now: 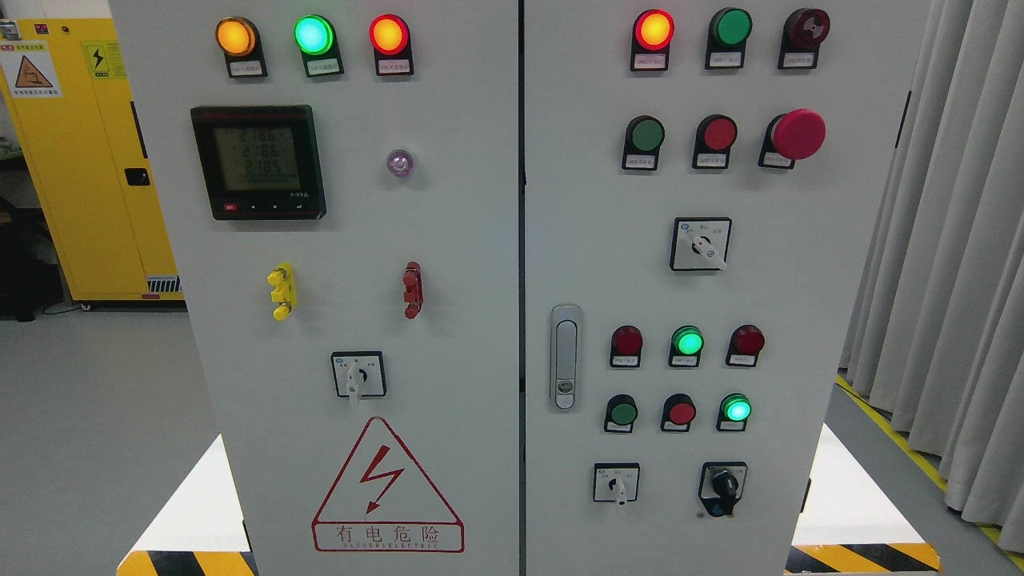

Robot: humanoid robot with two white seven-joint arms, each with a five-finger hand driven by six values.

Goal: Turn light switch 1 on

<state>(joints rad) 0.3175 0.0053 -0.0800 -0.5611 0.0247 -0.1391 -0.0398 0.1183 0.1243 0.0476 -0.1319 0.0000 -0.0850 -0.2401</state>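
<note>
Here we record a pale grey, smooth-painted steel control cabinet [448,240] with two doors, met head on. Neither robot hand is in view, so we cannot tell whether the fingers are apart or together.

On the left door, three round domed lamps sit along the top: amber [236,37], green [313,34] and red [389,34], all lit. Below them is a square black digital meter [258,162] with a dim display, and to its right a small clear lens [399,162]. Lower down are a yellow plastic terminal [282,291] and a red one [412,290]. A square-plated rotary selector [358,374] has its white knob pointing down. Beneath it is a red triangular lightning warning sticker [387,486].

On the right door we note rows of round buttons and lamps, a large red mushroom-head button [797,134], a square rotary switch [700,244], a metal recessed door latch [565,357] at the left edge, a small white-knobbed selector [616,482] and a black-knobbed key-type switch [722,487] near the bottom. The labels under the controls are too small to read, so we cannot tell which is light switch 1.

Far left stands a yellow metal cabinet [80,160]; at the right hang grey pleated curtains [944,240].
</note>
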